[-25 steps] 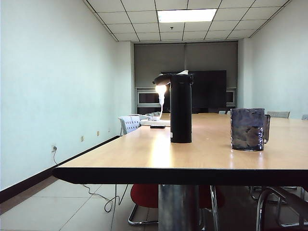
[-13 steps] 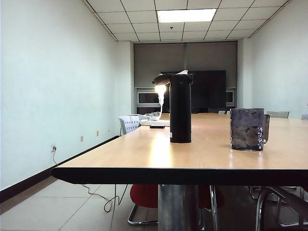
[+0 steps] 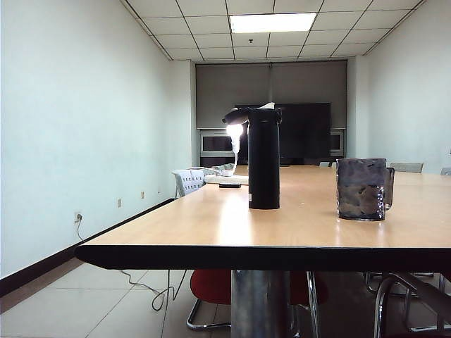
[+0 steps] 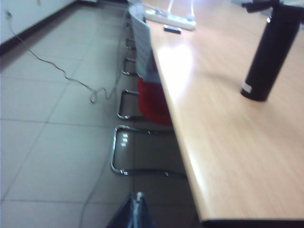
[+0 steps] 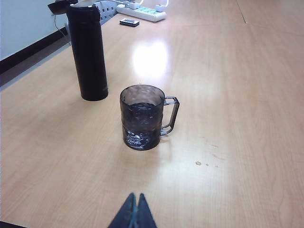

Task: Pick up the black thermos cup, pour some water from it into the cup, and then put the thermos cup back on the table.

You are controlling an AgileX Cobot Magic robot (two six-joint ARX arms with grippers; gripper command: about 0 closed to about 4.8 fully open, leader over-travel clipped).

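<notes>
The black thermos cup [image 3: 264, 158] stands upright on the table [image 3: 211, 232], its flip lid hanging open; it also shows as a thermos cup [image 4: 271, 52] and thermos cup [image 5: 87, 53] in the wrist views. The dark glass cup [image 3: 361, 189] stands to its right, handle away from the thermos; this cup [image 5: 142, 118] holds a little water. My left gripper [image 4: 137, 195] is shut and empty, hovering off the table's near corner over the floor, far from the thermos. My right gripper [image 5: 136, 195] is shut and empty above the tabletop, short of the cup. Neither gripper appears in the exterior view.
A white power strip [image 5: 141, 12] and a small black device [image 5: 128, 22] lie further back on the table. A red chair [image 4: 153, 97] and chrome chair legs [image 4: 124, 142] stand at the table's left side. A cable [image 4: 71, 78] trails on the floor. Small drops [image 5: 205, 164] dot the wood near the cup.
The thermos cup and the cup stay where they were. The exterior view shifts very slightly; no arm shows in it at any time.
</notes>
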